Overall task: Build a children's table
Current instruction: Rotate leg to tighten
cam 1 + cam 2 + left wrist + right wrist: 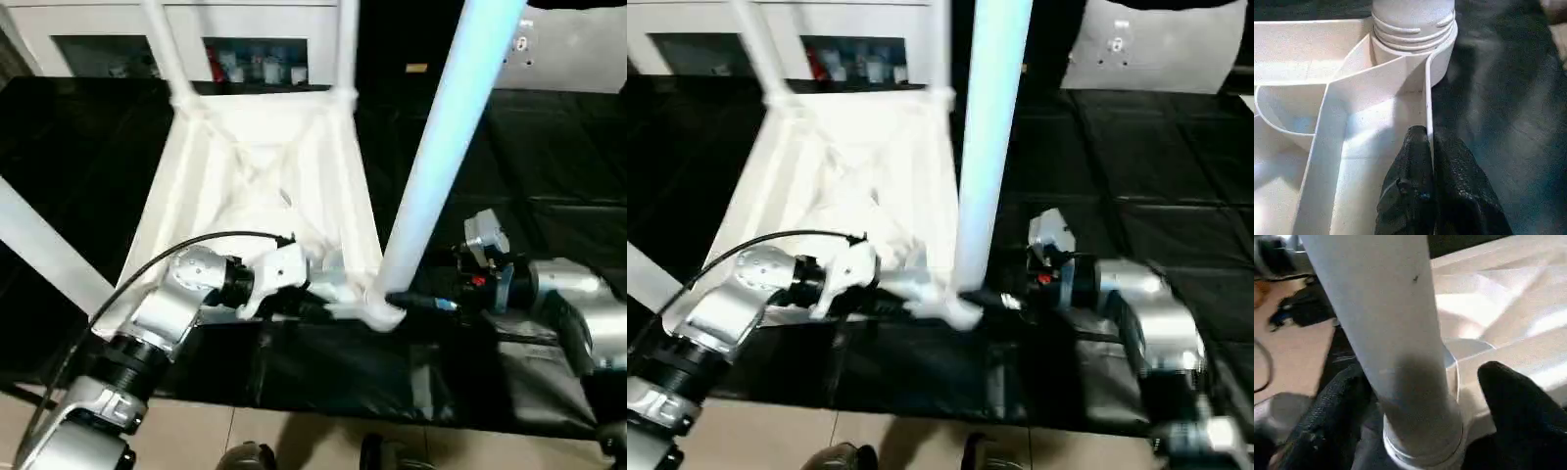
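Left pincer point(1427, 161) clamps table point(265, 166) rim wall; right pincer point(1425, 396) wide around leg point(1396, 342).

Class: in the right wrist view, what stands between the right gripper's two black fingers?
The near white leg, just above its corner socket. The fingers stand open on either side of it.

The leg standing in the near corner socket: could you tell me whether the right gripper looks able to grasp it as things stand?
Probably yes: the right gripper already straddles the leg just above the corner socket, with one black finger on either side and nothing between.
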Controlling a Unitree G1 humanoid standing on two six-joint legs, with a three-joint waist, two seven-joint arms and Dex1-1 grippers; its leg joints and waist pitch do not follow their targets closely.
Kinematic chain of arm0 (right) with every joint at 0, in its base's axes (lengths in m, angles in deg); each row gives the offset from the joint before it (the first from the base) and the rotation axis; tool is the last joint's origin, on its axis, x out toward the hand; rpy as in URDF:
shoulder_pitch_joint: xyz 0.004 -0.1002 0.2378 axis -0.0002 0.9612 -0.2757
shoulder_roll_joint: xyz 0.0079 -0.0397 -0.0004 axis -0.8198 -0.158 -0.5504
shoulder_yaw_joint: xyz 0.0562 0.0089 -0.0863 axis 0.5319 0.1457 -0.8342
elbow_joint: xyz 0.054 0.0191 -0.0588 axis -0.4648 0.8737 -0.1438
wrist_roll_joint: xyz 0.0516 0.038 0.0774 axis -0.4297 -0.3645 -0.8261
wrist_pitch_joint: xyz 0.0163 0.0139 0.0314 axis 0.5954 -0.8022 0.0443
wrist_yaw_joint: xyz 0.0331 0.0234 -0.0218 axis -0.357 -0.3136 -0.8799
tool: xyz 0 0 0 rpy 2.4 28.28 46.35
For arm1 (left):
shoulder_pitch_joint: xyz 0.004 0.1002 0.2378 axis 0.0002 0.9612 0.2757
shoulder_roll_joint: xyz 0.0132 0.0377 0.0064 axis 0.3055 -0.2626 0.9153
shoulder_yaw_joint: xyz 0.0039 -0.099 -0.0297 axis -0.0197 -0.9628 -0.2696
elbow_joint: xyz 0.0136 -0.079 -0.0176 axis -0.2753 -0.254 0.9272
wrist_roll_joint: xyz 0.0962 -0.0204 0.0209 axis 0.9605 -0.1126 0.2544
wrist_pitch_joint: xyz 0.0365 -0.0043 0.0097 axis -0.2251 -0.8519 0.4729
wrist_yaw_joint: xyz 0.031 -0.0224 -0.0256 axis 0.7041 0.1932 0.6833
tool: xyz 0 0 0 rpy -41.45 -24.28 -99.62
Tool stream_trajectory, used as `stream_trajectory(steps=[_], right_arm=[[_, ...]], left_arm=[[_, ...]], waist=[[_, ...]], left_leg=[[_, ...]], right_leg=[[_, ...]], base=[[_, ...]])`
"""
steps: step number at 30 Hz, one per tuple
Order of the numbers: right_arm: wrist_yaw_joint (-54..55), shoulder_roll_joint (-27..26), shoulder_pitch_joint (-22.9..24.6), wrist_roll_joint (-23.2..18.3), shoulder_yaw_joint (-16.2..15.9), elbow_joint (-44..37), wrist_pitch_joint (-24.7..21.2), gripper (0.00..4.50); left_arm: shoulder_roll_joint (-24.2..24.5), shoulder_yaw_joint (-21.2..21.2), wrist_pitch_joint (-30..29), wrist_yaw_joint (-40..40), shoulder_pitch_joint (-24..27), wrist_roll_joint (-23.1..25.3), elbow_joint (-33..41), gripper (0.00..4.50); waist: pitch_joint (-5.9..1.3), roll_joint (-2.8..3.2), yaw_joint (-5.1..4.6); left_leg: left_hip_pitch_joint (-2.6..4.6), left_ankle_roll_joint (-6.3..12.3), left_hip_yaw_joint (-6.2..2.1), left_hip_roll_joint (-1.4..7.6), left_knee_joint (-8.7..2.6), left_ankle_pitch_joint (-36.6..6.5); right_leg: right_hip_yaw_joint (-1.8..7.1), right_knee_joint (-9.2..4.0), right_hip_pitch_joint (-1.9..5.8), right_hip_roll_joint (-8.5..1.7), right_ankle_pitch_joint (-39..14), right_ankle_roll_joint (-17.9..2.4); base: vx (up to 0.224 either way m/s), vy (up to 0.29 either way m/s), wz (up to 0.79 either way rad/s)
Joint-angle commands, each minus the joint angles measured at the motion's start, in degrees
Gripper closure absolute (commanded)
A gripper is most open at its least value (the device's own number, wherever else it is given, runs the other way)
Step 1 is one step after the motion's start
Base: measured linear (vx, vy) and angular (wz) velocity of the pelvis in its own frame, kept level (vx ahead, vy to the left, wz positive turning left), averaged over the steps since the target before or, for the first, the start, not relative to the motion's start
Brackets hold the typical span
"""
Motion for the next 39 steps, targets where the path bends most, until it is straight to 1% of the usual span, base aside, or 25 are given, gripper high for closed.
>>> stream_trajectory(steps=[1, 2, 4, 9, 10, 14, 19, 20, 22, 23, 24, 25, 26, 27, 29, 30, 31, 32, 33, 34, 35, 36, 37, 38, 39], right_arm=[[-1.85, 0.38, -0.58, 0.10, -1.11, 0.40, 0.39, 0.94], [-3.23, 0.21, -1.39, 0.29, -2.41, 1.62, 0.34, 1.07], [-3.90, 0.22, -1.64, 0.23, -2.92, 2.05, 0.27, 1.17], [-6.56, -0.29, -3.09, 1.20, -4.87, 4.94, 1.08, 1.63], [-6.70, -0.31, -3.15, 1.22, -4.97, 5.07, 1.09, 1.63], [-8.20, -0.31, -3.44, 0.90, -6.05, 5.66, 0.77, 2.08], [-8.76, -0.39, -2.40, -0.86, -6.10, 3.99, -1.33, 2.31], [-8.39, -0.73, -1.54, -1.45, -5.86, 3.03, -1.95, 2.33], [-7.61, -1.38, -0.34, -2.62, -5.35, 1.51, -3.18, 2.36], [-6.44, -2.07, 0.72, -3.51, -4.91, -0.08, -4.54, 2.36], [-3.77, -3.14, 1.76, -3.66, -4.56, -1.78, -5.51, 2.36], [-3.77, -3.14, 1.76, -3.66, -4.56, -1.78, -5.51, 2.36], [0.36, -4.65, 2.76, -3.16, -4.40, -3.67, -6.64, 2.36], [5.29, -6.43, 3.37, -2.40, -4.14, -5.23, -8.39, 2.36], [14.82, -10.66, 4.02, -0.92, -3.46, -7.82, -11.57, 2.36], [14.82, -10.66, 4.02, -0.92, -3.46, -7.82, -11.57, 2.36], [18.23, -12.27, 4.07, -0.18, -3.19, -8.46, -12.51, 2.36], [23.72, -14.95, 3.94, 1.56, -2.62, -8.60, -13.46, 2.36], [29.31, -17.74, 3.53, 3.20, -1.77, -8.09, -14.30, 2.36], [32.66, -19.45, 3.23, 4.15, -1.19, -7.66, -14.79, 2.36], [38.69, -22.39, 2.66, 5.99, -0.19, -6.27, -13.94, 2.37], [42.28, -24.15, 2.31, 7.10, 0.45, -5.36, -13.20, 2.38], [43.90, -24.92, 2.08, 7.67, 0.62, -4.70, -12.80, 2.38], [46.48, -26.15, 1.72, 8.59, 0.89, -3.66, -12.17, 2.38], [49.35, -27.41, 1.45, 9.49, 1.09, -2.88, -11.81, 2.38]], left_arm=[[0.14, 1.44, 1.52, -2.49, -1.43, -0.11, 0.65, 4.50], [0.17, 1.80, 1.54, -3.02, -1.53, -0.43, 0.84, 4.50], [0.21, 1.99, 1.53, -3.25, -1.56, -0.64, 0.96, 4.50], [0.51, 2.69, 2.27, -4.44, -1.38, -0.84, 0.89, 4.50], [0.52, 2.70, 2.35, -4.48, -1.36, -0.82, 0.84, 4.50], [0.65, 2.65, 3.00, -4.87, -1.17, -0.61, 0.43, 4.50], [0.66, 2.55, 2.27, -4.51, -1.20, -0.71, 0.52, 4.50], [0.26, 2.12, 1.00, -3.87, -1.14, -1.29, 0.76, 4.50], [-0.58, 1.41, -0.81, -2.78, -1.10, -2.16, 1.18, 4.50], [-1.40, 0.76, -2.51, -1.88, -1.10, -2.94, 1.64, 4.50], [-2.24, 0.29, -4.22, -0.73, -1.16, -3.38, 2.17, 4.50], [-2.24, 0.29, -4.22, -0.73, -1.16, -3.38, 2.17, 4.50], [-3.33, -0.10, -5.84, 1.05, -1.37, -3.32, 2.54, 4.50], [-4.51, -0.43, -7.24, 3.21, -1.68, -2.94, 2.66, 4.50], [-7.73, -1.43, -9.49, 8.63, -2.54, -2.19, 2.05, 4.50], [-7.73, -1.43, -9.49, 8.63, -2.54, -2.19, 2.05, 4.50], [-9.04, -1.89, -10.22, 10.71, -2.91, -2.04, 1.66, 4.50], [-11.01, -2.49, -11.32, 13.93, -3.55, -1.66, 0.90, 4.50], [-12.83, -2.94, -12.26, 16.99, -4.21, -1.16, 0.11, 4.50], [-13.88, -3.17, -12.79, 18.79, -4.60, -0.81, -0.37, 4.50], [-15.66, -3.57, -13.88, 21.85, -5.21, -0.44, -1.03, 4.50], [-16.68, -3.78, -14.57, 23.64, -5.55, -0.28, -1.37, 4.50], [-17.31, -4.05, -14.73, 24.78, -5.76, -0.26, -1.75, 4.50], [-18.31, -4.48, -14.98, 26.59, -6.09, -0.22, -2.34, 4.50], [-19.38, -4.95, -15.44, 28.60, -6.44, -0.20, -2.86, 4.50]], waist=[[-5.09, -1.21, 0.05], [-5.14, -1.43, 0.24], [-5.34, -1.36, 0.45], [-5.66, -1.63, 0.87], [-5.64, -1.62, 0.97], [-5.56, -1.74, 1.36], [-5.51, -1.65, 1.32], [-5.49, -1.46, 1.31], [-5.58, -1.44, 1.44], [-5.50, -1.48, 1.36], [-5.65, -1.42, 1.56], [-5.58, -1.41, 1.48], [-5.42, -1.20, 1.44], [-5.14, -1.17, 1.12], [-5.02, -1.33, 0.76], [-4.77, -1.31, 0.31], [-4.76, -1.41, -0.18], [-4.71, -1.48, -0.53], [-4.30, -0.93, -1.27], [-4.28, -1.23, -2.27], [-4.33, -0.84, -2.91], [-4.21, -0.75, -3.90], [-4.29, -0.62, -4.21], [-4.35, -0.04, -4.98], [-4.45, 0.28, -5.21]], left_leg=[[0.46, 7.43, -0.61, 3.39, -3.76, -7.27], [0.56, 7.18, -0.60, 3.49, -3.76, -6.96], [0.54, 7.21, -0.57, 3.48, -3.67, -6.09], [0.20, 8.15, -0.49, 3.27, -3.37, -3.88], [0.23, 8.19, -0.47, 3.25, -3.35, -3.87], [0.31, 7.63, -0.42, 3.20, -3.29, -4.56], [0.39, 6.35, -0.54, 3.22, -3.39, -6.16], [0.40, 6.14, -0.55, 3.27, -3.40, -6.30], [0.55, 5.93, -0.52, 3.30, -3.38, -6.68], [0.43, 5.93, -0.54, 3.33, -3.45, -6.61], [0.50, 5.86, -0.59, 3.35, -3.39, -6.40], [0.49, 5.98, -0.60, 3.37, -3.46, -6.22], [0.45, 5.87, -0.64, 3.33, -3.47, -6.76], [0.42, 4.81, -0.67, 3.13, -3.66, -8.14], [0.45, 3.92, -0.76, 2.83, -3.74, -9.21], [0.49, 2.95, -0.76, 2.45, -3.69, -10.18], [0.48, 2.43, -0.91, 2.13, -3.59, -11.18], [0.25, 2.41, -0.94, 2.00, -3.53, -11.23], [0.24, 1.87, -0.97, 1.92, -3.56, -12.30], [0.58, 1.11, -1.08, 1.51, -3.18, -14.40], [0.44, 1.08, -1.28, 1.24, -3.01, -14.93], [0.30, 1.11, -1.43, 1.35, -3.02, -15.86], [0.29, 1.06, -1.63, 1.44, -2.99, -16.63], [0.79, 1.31, -1.91, 1.81, -3.12, -18.62], [1.32, 1.58, -2.16, 2.16, -3.26, -19.74]], right_leg=[[3.33, -3.19, 3.78, -3.78, -19.21, -11.84], [3.43, -3.11, 3.72, -3.82, -18.83, -11.95], [3.49, -2.86, 3.77, -3.83, -17.48, -12.39], [3.45, -2.51, 3.95, -3.82, -15.39, -12.69], [3.41, -2.54, 3.90, -3.80, -15.64, -12.65], [3.43, -2.78, 3.80, -3.75, -18.47, -11.73], [3.38, -2.94, 3.83, -3.64, -20.62, -11.06], [3.43, -2.89, 3.83, -3.65, -20.66, -11.02], [3.45, -3.00, 3.81, -3.71, -20.85, -11.07], [3.49, -2.96, 3.84, -3.62, -20.40, -11.24], [3.47, -2.86, 3.86, -3.70, -20.01, -11.28], [3.47, -2.89, 3.74, -3.59, -19.49, -11.43], [3.45, -2.92, 3.70, -3.60, -20.03, -11.35], [3.34, -3.42, 3.73, -3.55, -22.74, -10.24], [3.12, -3.90, 3.83, -3.58, -25.74, -8.96], [2.86, -4.45, 3.69, -3.51, -29.10, -7.30], [2.45, -4.98, 3.90, -3.68, -32.94, -5.48], [2.37, -5.09, 3.98, -3.61, -33.85, -4.73], [2.07, -5.59, 3.48, -3.29, -35.92, -3.62], [1.32, -6.41, 3.17, -3.23, -39.10, -1.96], [0.83, -6.70, 3.56, -3.48, -40.27, -0.69], [0.24, -7.15, 3.42, -3.29, -40.67, 0.04], [-0.11, -7.29, 3.63, -3.38, -40.66, 0.34], [-0.70, -7.76, 3.60, -3.39, -39.20, 0.28], [-0.90, -7.77, 3.60, -3.49, -37.26, -0.43]], base=[[0.000, 0.000, 0.00], [0.000, 0.000, 0.00], [0.000, 0.000, 0.00], [0.000, 0.000, 0.00], [0.000, 0.000, 0.00], [0.000, 0.000, 0.00], [0.000, 0.000, 0.00], [0.000, 0.000, 0.00], [0.000, 0.000, 0.00], [0.000, 0.000, 0.00], [0.000, 0.000, 0.00], [0.000, 0.000, 0.00], [0.000, 0.000, 0.00], [0.000, 0.000, 0.00], [0.000, 0.000, 0.00], [0.000, 0.000, 0.00], [0.000, 0.000, 0.00], [0.000, 0.000, 0.00], [0.000, 0.000, 0.00], [0.000, 0.000, 0.00], [0.000, 0.000, 0.00], [0.000, 0.000, 0.00], [0.000, 0.000, 0.00], [0.000, 0.000, 0.00], [0.000, 0.000, 0.00]])
